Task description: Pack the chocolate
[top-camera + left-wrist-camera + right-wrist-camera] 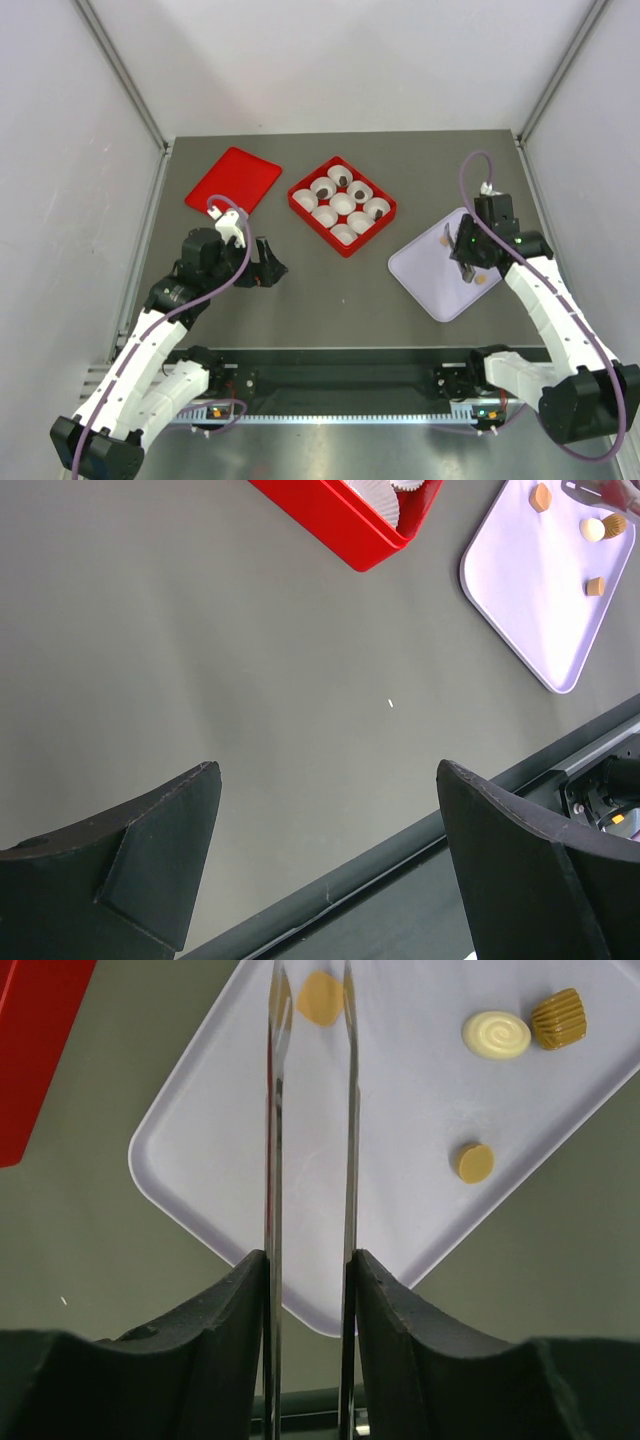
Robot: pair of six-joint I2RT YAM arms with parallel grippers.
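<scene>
Grey table [330, 310] fills the middle of the top view. Lavender tray [428, 282] sits right of centre, red box [316, 227] upper centre, and a flat red lid [232, 178] upper left, apart from the box.

Left gripper [328, 772] is middle left in the top view. It is spread wide over bare table with nothing between the fingers.

Right gripper [311, 972] is over the tray with its thin blades at a narrow gap. A flat tan chocolate [320, 998] shows between the blades near the tips, top centre of the right wrist view. It's not pinched or straddled, just lying on the tray below.

Box holds a grid of white paper cups [341, 203]. Several upper cups each carry a dark chocolate [343, 181]; the rest look empty.

Three more pieces lie loose on the tray:
- a white swirl piece [497, 1034], upper right
- a ridged caramel piece [558, 1018], just beside the swirl
- a small tan disc [475, 1162], below those two, on its own
</scene>
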